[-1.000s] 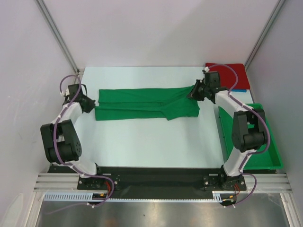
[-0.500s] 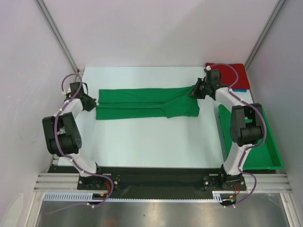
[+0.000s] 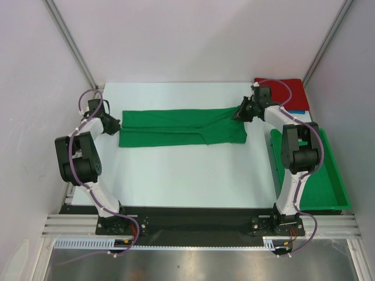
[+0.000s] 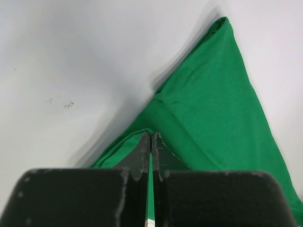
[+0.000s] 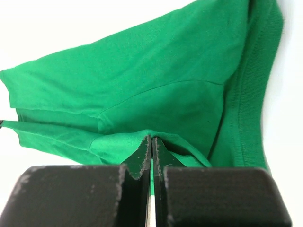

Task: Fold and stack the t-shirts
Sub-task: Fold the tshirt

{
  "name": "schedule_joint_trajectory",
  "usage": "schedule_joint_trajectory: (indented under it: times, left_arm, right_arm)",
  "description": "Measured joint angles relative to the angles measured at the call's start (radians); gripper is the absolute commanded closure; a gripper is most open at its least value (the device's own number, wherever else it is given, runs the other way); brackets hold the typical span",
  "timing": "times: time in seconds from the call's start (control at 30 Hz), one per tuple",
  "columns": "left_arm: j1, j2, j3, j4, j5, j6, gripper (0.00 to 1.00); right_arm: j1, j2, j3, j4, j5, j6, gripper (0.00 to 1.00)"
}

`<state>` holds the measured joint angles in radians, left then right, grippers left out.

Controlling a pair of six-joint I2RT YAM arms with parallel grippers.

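Stretching across the far half of the white table point(image 3: 176, 175), flat and drawn into a long band being doubled lengthwise: the bright green t-shirt point(image 3: 170, 126), hem end to the left, sleeve and collar end to the right. Sitting along the table's right edge, nearer the arm bases: a rigid green bin point(image 3: 328, 193), apart from the cloth. Lying in the far right corner, partly under the right arm: a red t-shirt point(image 3: 290, 88), with a sliver of blue t-shirt point(image 3: 299, 110) showing at its near edge.

Clamped on the band's left end: the left gripper point(image 3: 112, 124), fingers pressed together in the wrist view with a thin fold of green caught between them. Clamped likewise on the right end, near the sleeve: the right gripper point(image 3: 240, 112), fingers closed on a bunched edge of the same fabric.

Judged as mid-fold: lengthwise fold still being laid down, crosswise fold not yet made. Next, most likely: lay the held edge down without dragging a wrinkle, then let go.
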<state>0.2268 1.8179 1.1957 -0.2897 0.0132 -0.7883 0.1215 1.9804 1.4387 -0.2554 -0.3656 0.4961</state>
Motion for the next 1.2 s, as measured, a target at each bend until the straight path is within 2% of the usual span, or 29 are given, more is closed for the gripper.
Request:
schedule_joint_trajectory:
  times: [0.23,0.33,0.37,0.47,0.53,0.57,0.67,0.73,0.8,0.87,1.0,1.13,1.2]
  left_arm:
    - [0.000,0.046,0.050,-0.005,0.012,0.002,0.99]
    - [0.000,0.073,0.070,-0.007,0.018,0.004,0.95]
    - [0.000,0.080,0.077,-0.013,0.017,0.004,0.91]
    - [0.000,0.091,0.095,-0.033,0.002,0.015,0.74]
    - [0.000,0.092,0.116,-0.066,-0.028,0.027,0.70]
    - [0.000,0.091,0.130,-0.082,-0.045,0.032,0.63]
    - [0.000,0.075,0.154,-0.119,-0.098,0.050,0.56]
    - [0.000,0.034,0.154,-0.153,-0.132,0.062,0.48]
    - [-0.004,-0.033,0.140,-0.170,-0.152,0.070,0.49]
    - [-0.010,-0.111,0.108,-0.164,-0.157,0.076,0.54]
    - [-0.035,-0.240,0.018,-0.115,-0.097,0.083,0.64]
    - [-0.051,-0.204,-0.030,-0.091,-0.020,0.085,0.68]
    - [-0.057,-0.167,-0.052,-0.087,-0.001,0.086,0.69]
  right_arm:
    - [-0.011,0.026,0.027,-0.002,-0.013,0.000,0.98]
    - [-0.013,0.041,0.037,-0.002,-0.018,0.000,0.87]
    - [-0.014,0.049,0.042,-0.003,-0.017,-0.001,0.78]
    - [-0.018,0.082,0.080,-0.021,-0.013,-0.018,0.63]
    - [-0.025,0.104,0.120,-0.055,0.005,-0.040,0.61]
    - [-0.028,0.111,0.147,-0.080,0.021,-0.054,0.59]
    - [-0.039,0.110,0.203,-0.128,0.074,-0.092,0.56]
    - [-0.039,0.093,0.212,-0.139,0.106,-0.108,0.55]
    - [-0.031,0.062,0.209,-0.158,0.136,-0.115,0.53]
    - [-0.002,0.016,0.182,-0.152,0.150,-0.111,0.53]
    - [0.140,-0.063,0.124,-0.117,0.151,-0.089,0.53]
    - [0.329,-0.058,0.113,-0.067,0.142,-0.060,0.60]
    - [0.410,-0.043,0.112,-0.055,0.132,-0.045,0.67]
